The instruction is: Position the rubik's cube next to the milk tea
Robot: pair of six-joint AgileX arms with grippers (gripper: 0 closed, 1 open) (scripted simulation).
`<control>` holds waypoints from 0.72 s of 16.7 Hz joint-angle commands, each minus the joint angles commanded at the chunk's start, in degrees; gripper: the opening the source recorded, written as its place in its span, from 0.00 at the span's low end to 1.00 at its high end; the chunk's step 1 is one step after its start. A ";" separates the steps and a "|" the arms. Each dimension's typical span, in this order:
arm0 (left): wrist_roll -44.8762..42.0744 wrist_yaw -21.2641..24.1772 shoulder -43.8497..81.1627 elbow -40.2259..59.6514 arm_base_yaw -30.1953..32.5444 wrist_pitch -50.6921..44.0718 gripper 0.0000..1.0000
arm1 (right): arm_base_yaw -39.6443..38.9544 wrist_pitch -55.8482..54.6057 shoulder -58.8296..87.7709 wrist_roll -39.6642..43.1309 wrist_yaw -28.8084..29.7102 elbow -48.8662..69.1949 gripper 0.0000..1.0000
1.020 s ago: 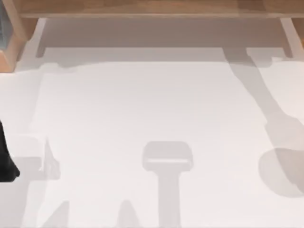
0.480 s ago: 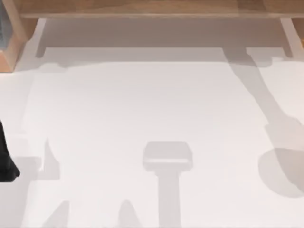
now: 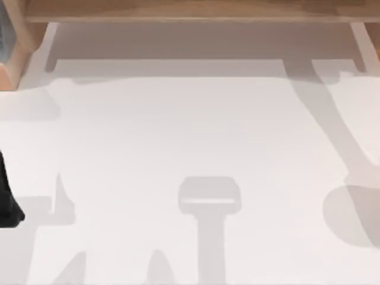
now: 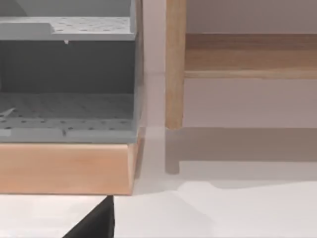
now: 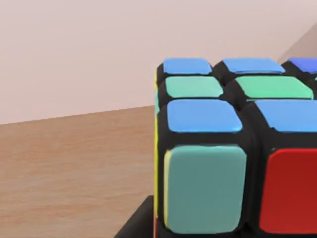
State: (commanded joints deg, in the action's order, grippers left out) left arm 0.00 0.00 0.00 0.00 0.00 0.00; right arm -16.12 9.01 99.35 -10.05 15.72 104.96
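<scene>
The rubik's cube sits very close in the right wrist view, with blue, green, red and yellow stickers between black grid lines. A black finger of my right gripper presses against its lower edge, and the cube hangs over a wooden surface. The milk tea is out of view. A black part of my left arm stands at the top view's left edge; a dark piece of its gripper shows in the left wrist view.
A wooden shelf runs along the back of the white table. At the back left stands a grey rack on a wooden base, beside a wooden post. Arm shadows lie across the table.
The long shadow at the table's right has shifted slightly to the right, and the shadows at the back left have changed shape. My left arm's black part has stayed put.
</scene>
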 joint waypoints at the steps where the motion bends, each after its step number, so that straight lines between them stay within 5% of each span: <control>1: 0.00 0.00 0.00 0.00 0.00 0.00 1.00 | -0.23 3.60 -1.95 -2.05 -0.58 -0.87 0.00; 12: 0.00 0.00 0.00 0.00 0.00 0.00 1.00 | -3.80 46.78 -0.74 -11.79 -13.09 -26.39 0.00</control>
State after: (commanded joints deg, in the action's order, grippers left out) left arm 0.00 0.00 0.00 0.00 0.00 0.00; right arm -19.92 55.79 98.61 -21.84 2.63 78.58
